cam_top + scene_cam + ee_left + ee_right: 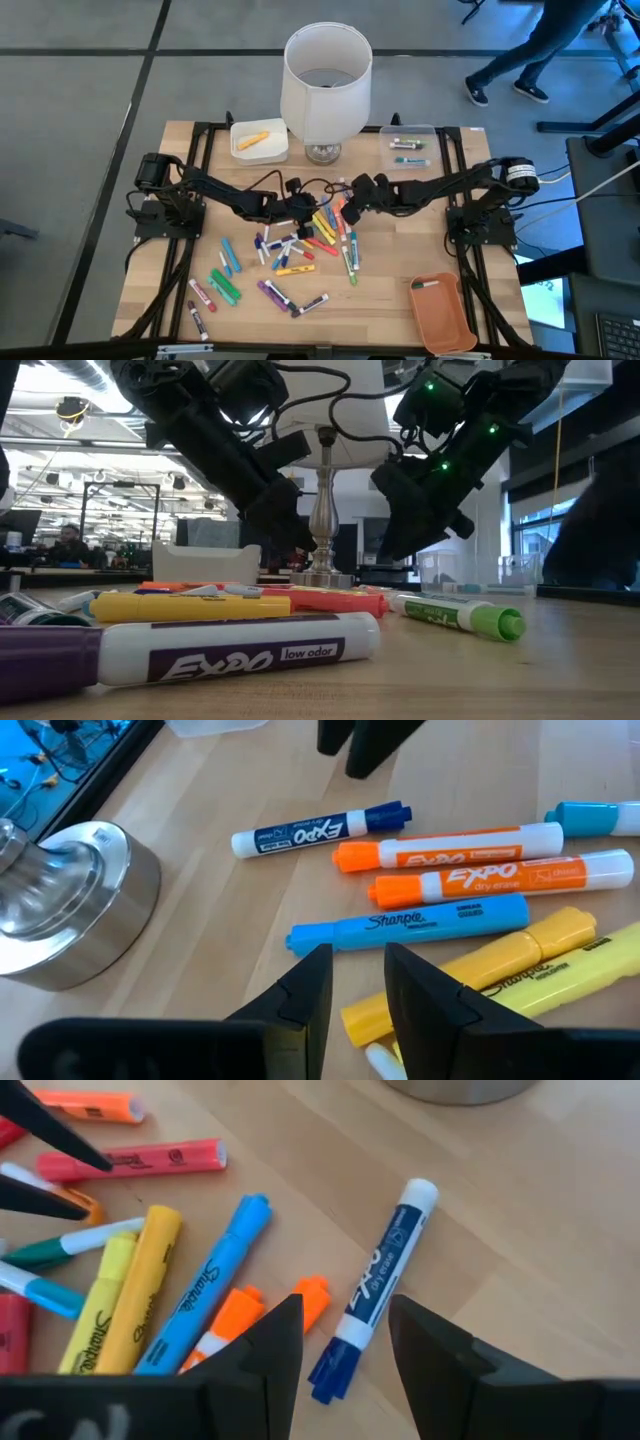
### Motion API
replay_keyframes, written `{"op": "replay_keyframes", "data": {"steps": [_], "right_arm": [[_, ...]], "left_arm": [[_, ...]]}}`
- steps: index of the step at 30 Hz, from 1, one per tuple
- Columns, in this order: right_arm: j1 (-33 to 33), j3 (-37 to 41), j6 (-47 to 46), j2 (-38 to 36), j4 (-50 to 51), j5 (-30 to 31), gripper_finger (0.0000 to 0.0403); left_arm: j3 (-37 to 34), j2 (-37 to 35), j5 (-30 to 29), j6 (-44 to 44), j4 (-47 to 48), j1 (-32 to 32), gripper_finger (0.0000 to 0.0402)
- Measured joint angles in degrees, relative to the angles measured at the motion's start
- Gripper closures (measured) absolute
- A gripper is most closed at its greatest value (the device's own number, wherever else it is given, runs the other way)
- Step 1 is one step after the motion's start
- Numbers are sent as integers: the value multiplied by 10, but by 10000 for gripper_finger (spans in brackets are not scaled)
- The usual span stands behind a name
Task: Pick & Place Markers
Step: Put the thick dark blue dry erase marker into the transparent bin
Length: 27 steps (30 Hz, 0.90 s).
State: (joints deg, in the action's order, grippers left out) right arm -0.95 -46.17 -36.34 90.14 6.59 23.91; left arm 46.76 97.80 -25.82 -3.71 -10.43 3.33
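Markers [300, 255] scattered mid worktop [400, 310], left end effector [355, 982] fingers apart over blue Sharpie [410, 928], right end effector [345, 1342] fingers apart, nothing gripped, over blue Expo marker [380, 1275], lamp [325, 85] behind.

Text I can read: "EXPO low odor" on the white marker [235, 650] nearest the low cam. Off my left wrist: "EXPO" on blue-capped marker [320, 828], "EXPO dry erase" on two orange ones [450, 851] [505, 880], "Sharpie" on blue highlighter [410, 925] & yellow highlighter [555, 970]. Rest too small.
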Motion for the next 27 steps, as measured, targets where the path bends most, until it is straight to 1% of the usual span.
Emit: {"op": "replay_keyframes", "data": {"steps": [10,15,18,21,27], "right_arm": [[21,-1,13,3,-12,0,253],[23,-1,49,2,-13,-2,253],[22,-1,61,2,-8,-26,253],[21,-1,88,2,-8,-26,253],[20,-1,80,2,-8,-25,253]], "left_arm": [[0,0,0,0,0,0,311],[0,0,0,0,0,0,311],[0,0,0,0,0,0,311],[0,0,0,0,0,0,311],[0,0,0,0,0,0,311]]}}
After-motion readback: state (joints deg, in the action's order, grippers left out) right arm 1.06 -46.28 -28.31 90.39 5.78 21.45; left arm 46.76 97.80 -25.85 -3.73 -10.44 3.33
